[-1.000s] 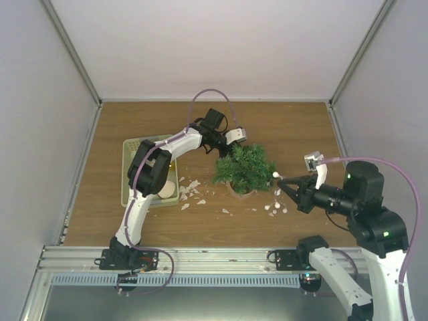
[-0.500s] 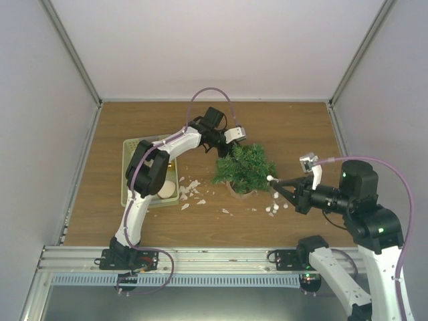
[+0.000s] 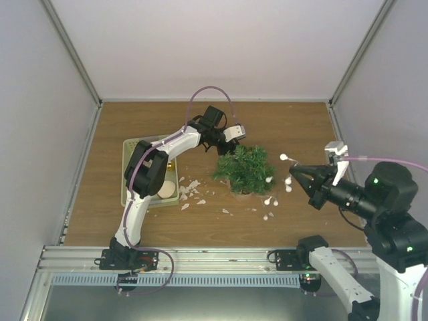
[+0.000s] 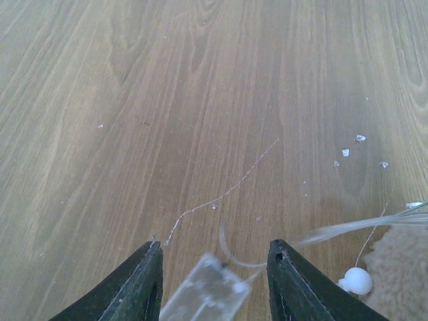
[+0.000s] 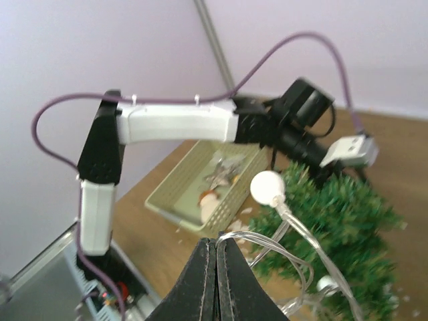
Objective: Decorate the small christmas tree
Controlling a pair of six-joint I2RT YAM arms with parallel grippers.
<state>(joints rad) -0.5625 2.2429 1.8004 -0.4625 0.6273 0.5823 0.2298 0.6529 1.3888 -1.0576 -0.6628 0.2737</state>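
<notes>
Tree [image 3: 244,170], top view: it stands upright near the middle of the bench [image 3: 301,127], with the tray [image 3: 134,144] at its 9 o'clock.

We judge it light and top-heavy on its small pot [image 3: 242,193]. The needle branches look springy rather than stiff, so a sideways pull on anything snagged in them could tip it. If it needs steadying, the place to take hold is low, at the pot or the trunk just above it. The branch tips would bend and slip out.

The left fingers [image 4: 144,281] hover just beyond the crown at the tree's 11 o'clock. They are parted, and a clear box [image 4: 204,294] shows blurred between them, with a gap on its right side. We read this as released, not gripped.

The right fingers [image 5: 207,281] sit at the tree's 3 o'clock, raised and apart from the foliage. They are clenched on a light string [image 5: 267,189]. Its wire and white bulbs run from the fingertips toward the near right branches and down onto the bench beside the pot.

Neither pair of fingers touches the tree.
</notes>
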